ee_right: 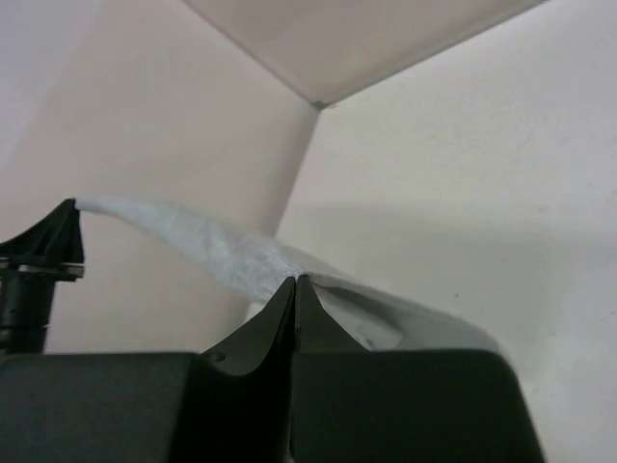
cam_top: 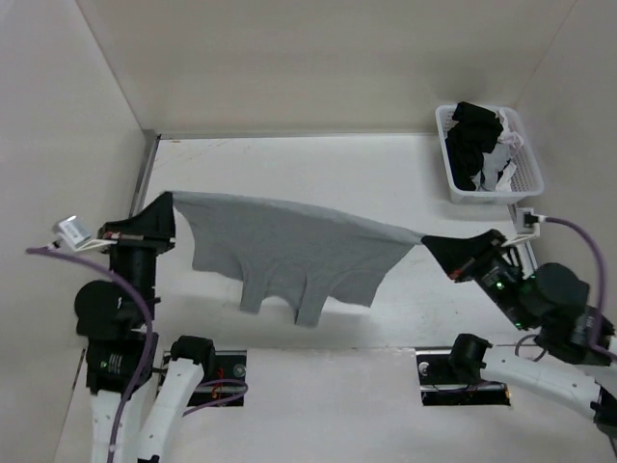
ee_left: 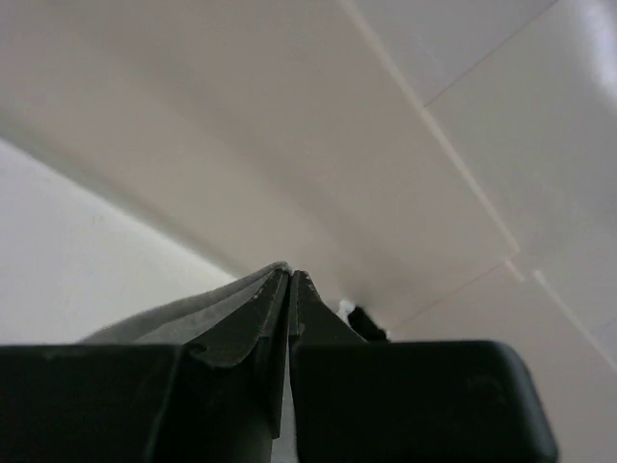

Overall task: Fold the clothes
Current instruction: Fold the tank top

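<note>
Here I am with the tank top [cam_top: 289, 246] strung out between both arms above the worktop [cam_top: 386, 174]. My left jaws are out at nine o'clock, pressed together on one corner of the grey fabric. My right jaws are at three o'clock, pinched tight on the opposite corner. The edge between them runs taut from side to side, sagging a little toward the right. The rest of the garment drapes from that edge toward six o'clock, the narrow straps lowest. Whether the straps touch the worktop I cannot tell.

From my left wrist, a fold of grey knit [ee_left: 193, 313] slips in between the closed tips. From my right wrist, the cloth [ee_right: 222, 256] stretches away toward ten o'clock, where the other arm grips it.

Up at one o'clock, a white basket [cam_top: 445, 145] sits in the far corner, holding black garments [cam_top: 472, 140] and white cloth pieces [cam_top: 501, 166], well apart from the top.
</note>
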`<action>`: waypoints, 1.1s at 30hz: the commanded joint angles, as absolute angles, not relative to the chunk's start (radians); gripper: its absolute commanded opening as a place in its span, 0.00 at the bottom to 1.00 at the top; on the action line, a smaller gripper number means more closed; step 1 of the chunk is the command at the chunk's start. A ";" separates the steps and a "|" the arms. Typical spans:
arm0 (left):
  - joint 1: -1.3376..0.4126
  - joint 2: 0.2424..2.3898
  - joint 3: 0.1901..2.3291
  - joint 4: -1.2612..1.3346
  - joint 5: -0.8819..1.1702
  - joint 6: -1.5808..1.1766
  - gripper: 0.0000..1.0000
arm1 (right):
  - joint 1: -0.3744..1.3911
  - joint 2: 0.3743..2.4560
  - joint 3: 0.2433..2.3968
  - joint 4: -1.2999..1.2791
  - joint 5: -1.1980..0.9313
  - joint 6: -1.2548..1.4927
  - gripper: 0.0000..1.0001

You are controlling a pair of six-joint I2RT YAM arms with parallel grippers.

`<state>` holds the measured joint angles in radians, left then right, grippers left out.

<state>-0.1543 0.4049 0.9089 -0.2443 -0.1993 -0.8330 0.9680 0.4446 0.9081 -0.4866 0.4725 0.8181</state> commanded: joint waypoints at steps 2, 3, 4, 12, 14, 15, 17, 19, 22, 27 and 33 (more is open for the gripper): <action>-0.160 0.380 1.055 -0.402 -0.227 -0.778 0.00 | 1.180 0.442 1.104 -0.695 0.707 0.776 0.00; -0.159 0.376 1.078 -0.414 -0.226 -0.778 0.00 | 1.234 0.445 1.136 -0.706 0.745 0.778 0.00; -0.157 0.371 1.092 -0.425 -0.224 -0.778 0.00 | 1.287 0.449 1.161 -0.713 0.783 0.781 0.00; -0.168 0.385 0.843 -0.419 -0.221 -0.822 0.00 | 1.264 0.515 1.030 -0.671 0.787 0.775 0.01; -0.166 0.440 0.744 -0.355 -0.229 -0.828 0.00 | 1.095 0.557 0.970 -0.619 0.645 0.755 0.01; -0.163 0.478 0.703 -0.315 -0.219 -0.839 0.00 | 0.976 0.587 0.935 -0.570 0.530 0.735 0.01; -0.162 0.572 0.649 -0.224 -0.228 -0.848 0.00 | 0.735 0.664 0.846 -0.430 0.261 0.701 0.00; -0.157 0.684 0.611 -0.097 -0.236 -0.862 0.00 | 0.502 0.782 0.772 -0.283 0.042 0.696 0.00; -0.150 0.904 0.623 0.078 -0.256 -0.867 0.00 | 0.323 0.980 0.745 -0.105 -0.055 0.710 0.00; -0.133 1.265 0.748 0.264 -0.242 -0.888 0.00 | 0.266 1.331 0.915 0.017 -0.077 0.700 0.00; -0.102 1.468 0.928 0.288 -0.176 -0.916 0.00 | 0.203 1.571 1.132 0.011 -0.117 0.696 0.00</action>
